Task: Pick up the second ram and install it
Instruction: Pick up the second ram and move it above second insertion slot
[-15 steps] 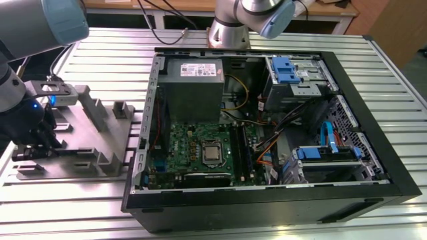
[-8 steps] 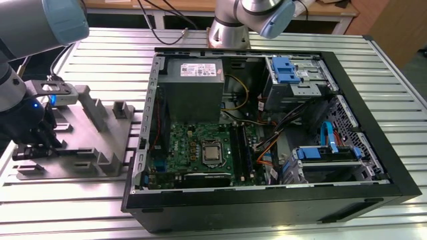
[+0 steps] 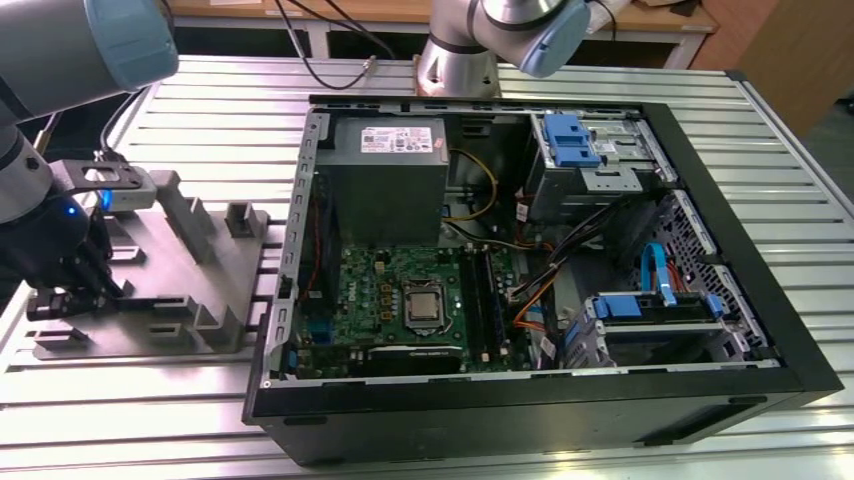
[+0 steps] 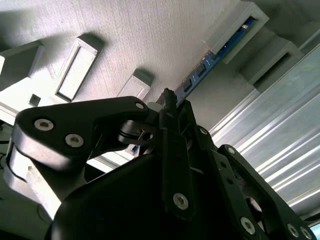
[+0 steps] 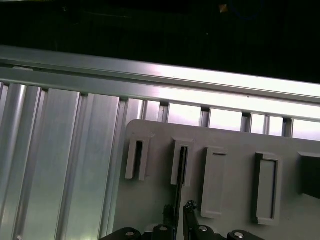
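Note:
The second ram (image 5: 181, 170) is a thin dark stick standing on edge in a slot of the grey holder tray (image 5: 230, 137). In the second wrist view its blue-green board (image 4: 220, 50) runs along the tray (image 4: 150, 35) between two raised slot blocks. My gripper (image 5: 178, 212) is low over the tray, one black fingertip on each side of the ram's near end and a narrow gap beside it. In the exterior view the gripper (image 3: 64, 300) hangs over the tray (image 3: 174, 300) at that view's left, well away from the green motherboard (image 3: 387, 290).
The open computer case (image 3: 534, 400) lies at the exterior view's right of the tray, with the grey power-supply box (image 3: 387, 170), cables and blue drive brackets (image 3: 567, 140) inside. Raised grey blocks (image 3: 180, 215) stand on the tray. Ribbed aluminium table (image 3: 200, 110) surrounds everything.

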Controlling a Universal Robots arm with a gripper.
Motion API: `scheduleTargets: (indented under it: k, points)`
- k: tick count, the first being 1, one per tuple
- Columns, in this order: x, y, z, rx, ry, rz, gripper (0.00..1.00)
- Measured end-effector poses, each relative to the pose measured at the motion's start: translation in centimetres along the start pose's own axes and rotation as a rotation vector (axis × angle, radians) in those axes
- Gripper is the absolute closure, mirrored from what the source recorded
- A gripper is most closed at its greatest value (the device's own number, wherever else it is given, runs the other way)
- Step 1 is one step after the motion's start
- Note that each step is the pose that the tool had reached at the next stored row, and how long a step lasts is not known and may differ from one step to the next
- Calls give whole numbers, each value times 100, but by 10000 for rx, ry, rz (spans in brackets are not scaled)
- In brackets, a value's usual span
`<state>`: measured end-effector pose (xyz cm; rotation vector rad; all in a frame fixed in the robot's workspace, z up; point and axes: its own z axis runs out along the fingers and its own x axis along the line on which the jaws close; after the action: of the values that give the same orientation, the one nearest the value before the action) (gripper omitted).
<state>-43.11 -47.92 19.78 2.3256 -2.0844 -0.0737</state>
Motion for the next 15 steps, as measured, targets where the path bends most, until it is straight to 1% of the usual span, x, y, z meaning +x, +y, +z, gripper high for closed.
scheduleTargets:
  k: [1, 4, 9, 15]
  points:
    - [0, 0, 0, 0, 0, 0, 78]
    - [1, 0, 0, -1, 0, 0, 78]
    - [26, 3, -1, -1, 1, 12, 78]
    - [30, 3, 0, 0, 1, 14, 78]
